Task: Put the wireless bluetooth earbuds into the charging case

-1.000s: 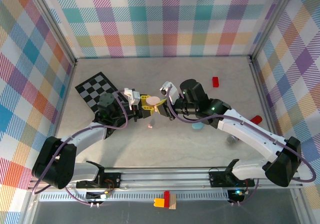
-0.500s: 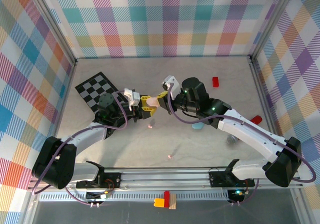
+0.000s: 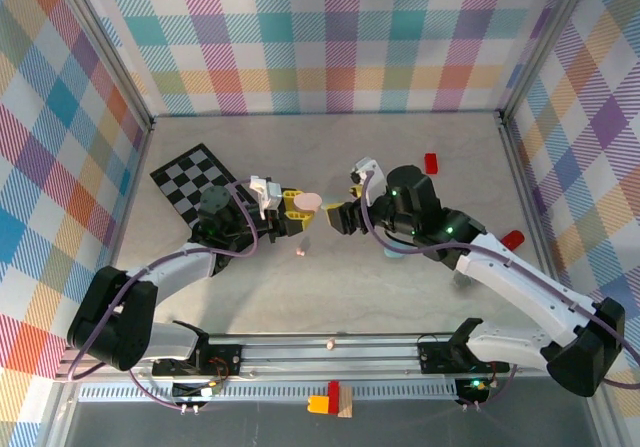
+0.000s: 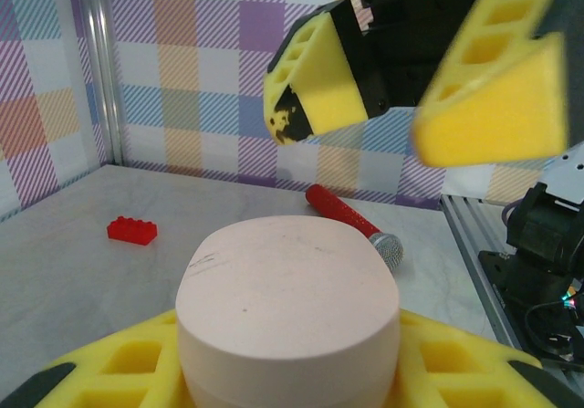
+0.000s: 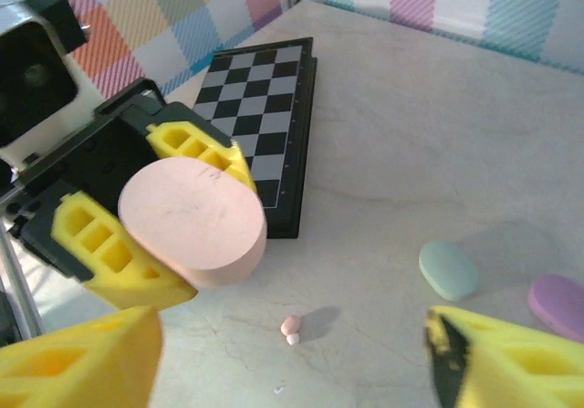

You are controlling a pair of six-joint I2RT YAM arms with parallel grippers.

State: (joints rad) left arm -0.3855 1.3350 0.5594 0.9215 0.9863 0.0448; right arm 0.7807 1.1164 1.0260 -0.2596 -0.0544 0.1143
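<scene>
The pale desk (image 3: 400,297) carries a black-and-white chessboard (image 3: 190,182) at its far left. Both arms reach towards the middle, and their tips face each other just apart. The left end effector (image 3: 300,212) is clamped on a pink oval charging case (image 3: 307,202), held off the desk between its yellow fingers (image 5: 196,148) with the flat lid closed. The right end effector (image 3: 335,217) stands wide open and holds nothing; its fingers (image 4: 319,84) are spread just beside the case. Right of this, a mint case (image 5: 448,269) and a purple case (image 5: 558,303) lie on the desk. A red block (image 3: 431,163) sits near the back wall. A pink earbud (image 3: 298,253) lies on the desk just below the held case, touching neither end effector. Another tiny pink piece (image 3: 329,345) rests on the rail at the near edge.
</scene>
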